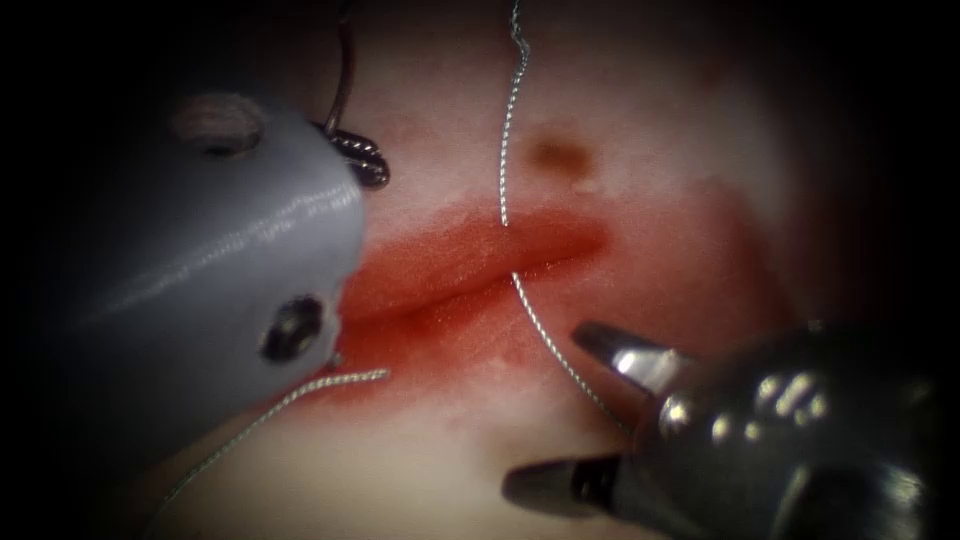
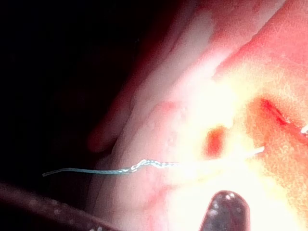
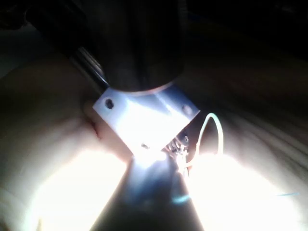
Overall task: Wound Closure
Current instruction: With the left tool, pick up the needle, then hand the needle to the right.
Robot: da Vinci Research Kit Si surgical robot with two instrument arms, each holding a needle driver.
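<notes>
Red fluid (image 1: 470,262) filled the cut (image 1: 450,295), which gaped across the tissue (image 1: 660,200) unclosed. One pass of thread (image 1: 508,130) crossed it: the strand ran down to the upper lip, vanished, and came out below (image 1: 555,350) toward the right tool (image 1: 575,415). That tool's jaws were spread wide and held nothing (the thread ran just beside the upper jaw). The left tool (image 1: 355,160) was pinched on the needle (image 1: 345,80) near one end of its curve, above the cut's left end and clear of the tissue. Another length of thread (image 1: 300,395) lay below the left wrist. No knot showed, so, by my judgement, nearly all the closure remained.
</notes>
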